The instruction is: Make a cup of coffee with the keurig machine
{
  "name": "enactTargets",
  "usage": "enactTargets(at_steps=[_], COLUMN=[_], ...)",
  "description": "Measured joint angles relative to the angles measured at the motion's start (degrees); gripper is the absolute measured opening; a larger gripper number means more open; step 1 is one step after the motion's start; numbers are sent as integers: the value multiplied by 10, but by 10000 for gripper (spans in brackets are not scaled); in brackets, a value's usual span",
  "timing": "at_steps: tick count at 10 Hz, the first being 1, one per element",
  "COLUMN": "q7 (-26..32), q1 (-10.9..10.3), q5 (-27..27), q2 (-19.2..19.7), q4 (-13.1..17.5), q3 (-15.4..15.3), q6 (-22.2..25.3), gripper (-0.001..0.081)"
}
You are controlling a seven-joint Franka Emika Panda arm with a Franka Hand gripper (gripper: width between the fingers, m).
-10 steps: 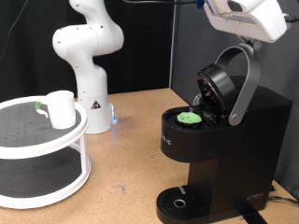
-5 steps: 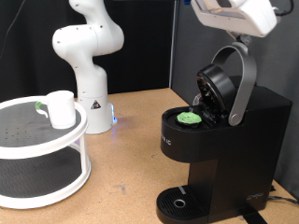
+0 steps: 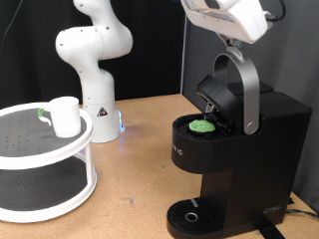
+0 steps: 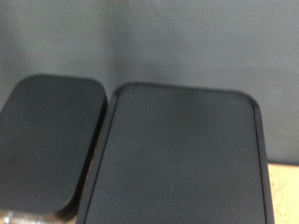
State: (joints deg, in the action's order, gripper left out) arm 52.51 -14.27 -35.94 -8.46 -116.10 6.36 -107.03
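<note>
The black keurig machine [image 3: 249, 164] stands at the exterior view's right with its lid raised part way. A green-topped pod [image 3: 202, 126] sits in the open brew chamber. My gripper [image 3: 235, 42] is at the top of the silver-grey lid handle [image 3: 249, 95] and touches it; its fingers are hidden by the hand. The white cup [image 3: 65, 116] stands on the top tier of a white round stand [image 3: 40, 151] at the left, far from the gripper. The wrist view shows black surfaces of the machine [image 4: 177, 159], the grey wall and a bit of the table, blurred, with no fingers in it.
The white robot base [image 3: 95, 60] stands at the back, next to the stand. The round drip tray [image 3: 189, 216] at the machine's foot holds nothing. Bare wooden table [image 3: 140, 169] lies between the stand and the machine.
My hand has moved towards the exterior view's left and taken the handle with it. The lid has tilted down closer to the pod chamber.
</note>
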Motion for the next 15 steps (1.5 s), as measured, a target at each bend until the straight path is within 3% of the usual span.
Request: enactTargets(at_steps=[9,15], q7=[30,71], q1=[38,56], q5=[53,88], q2=[2,11], q4=[-22,-69], q3=[29,44], q6=[9,-25], gripper=[0,0])
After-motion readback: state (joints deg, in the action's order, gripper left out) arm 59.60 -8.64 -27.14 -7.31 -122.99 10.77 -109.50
